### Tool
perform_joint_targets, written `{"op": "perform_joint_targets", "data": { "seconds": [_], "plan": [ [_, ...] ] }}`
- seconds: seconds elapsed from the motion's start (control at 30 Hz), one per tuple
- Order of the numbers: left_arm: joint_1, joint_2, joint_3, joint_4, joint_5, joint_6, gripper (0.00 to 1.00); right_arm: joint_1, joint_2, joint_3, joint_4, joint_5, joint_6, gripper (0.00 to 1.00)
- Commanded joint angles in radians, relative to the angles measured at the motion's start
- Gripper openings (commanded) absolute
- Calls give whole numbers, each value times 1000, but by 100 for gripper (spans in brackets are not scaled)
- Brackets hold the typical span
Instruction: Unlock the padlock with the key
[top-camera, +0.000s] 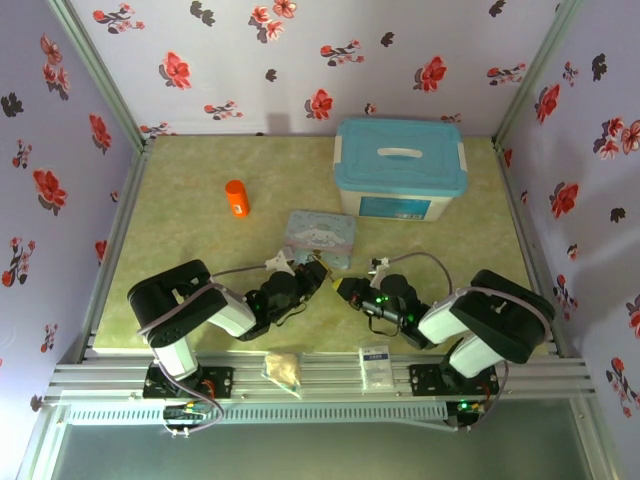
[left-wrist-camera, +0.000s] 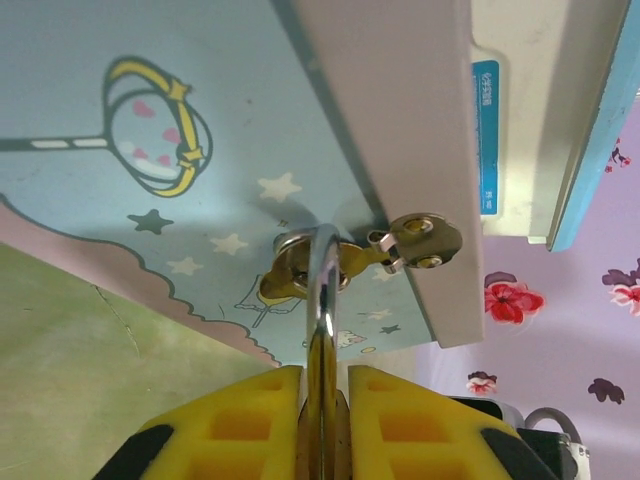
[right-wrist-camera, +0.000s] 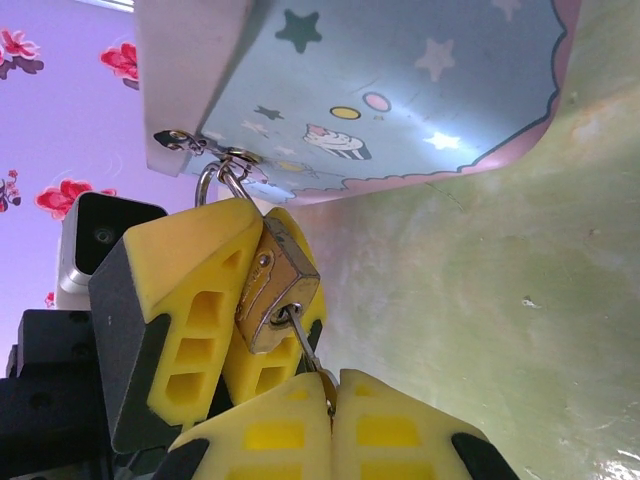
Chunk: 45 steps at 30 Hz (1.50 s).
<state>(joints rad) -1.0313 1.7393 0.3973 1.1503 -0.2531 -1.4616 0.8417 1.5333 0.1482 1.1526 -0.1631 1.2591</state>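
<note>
The small brass padlock (right-wrist-camera: 272, 285) hangs by its thin shackle (left-wrist-camera: 322, 270) from the metal hasp (left-wrist-camera: 415, 240) of the pale blue cartoon tin (top-camera: 320, 237). My left gripper (left-wrist-camera: 325, 372) is shut on the padlock's body, which appears edge-on between its yellow fingers (right-wrist-camera: 190, 290). The thin grey key (right-wrist-camera: 306, 340) has its blade in the keyhole on the padlock's underside. My right gripper (right-wrist-camera: 332, 395) is shut on the key's head. In the top view the two grippers (top-camera: 318, 272) (top-camera: 347, 290) meet tip to tip just in front of the tin.
A white storage box with a blue lid (top-camera: 400, 168) stands behind the tin. An orange bottle (top-camera: 236, 197) is at the back left. A white packet (top-camera: 375, 365) and a crumpled bag (top-camera: 283, 368) lie on the front rail. Floral walls enclose the green mat.
</note>
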Motion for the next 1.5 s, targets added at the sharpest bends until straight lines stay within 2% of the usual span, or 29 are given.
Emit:
{"op": "perform_joint_targets", "data": {
  "seconds": [0.0, 0.3, 0.53, 0.6, 0.77, 0.9, 1.13, 1.47],
  "plan": [
    [-42, -3, 23, 84, 91, 3, 0, -13, 48, 11, 217, 20, 50, 0],
    [-42, 16, 23, 86, 96, -2, 0, -14, 63, 37, 231, 7, 42, 0],
    [-42, 8, 20, 79, 98, -6, 0, 21, -64, 98, -166, 64, -110, 0],
    [-42, 9, 23, 80, 99, -7, 0, 35, -95, 111, -212, 69, -125, 0],
    [-42, 10, 26, 81, 104, 0, 0, 14, -101, 81, -175, 63, -94, 0],
    [-41, 11, 22, 81, 104, 4, 0, -23, -85, 59, -73, 20, -47, 0],
    [-41, 24, 34, 56, 102, 32, 0, -28, -4, 59, 108, -25, 35, 0],
    [-28, 35, 43, 41, 93, 39, 0, 0, 11, 27, 143, 74, 29, 0]
  ]
}}
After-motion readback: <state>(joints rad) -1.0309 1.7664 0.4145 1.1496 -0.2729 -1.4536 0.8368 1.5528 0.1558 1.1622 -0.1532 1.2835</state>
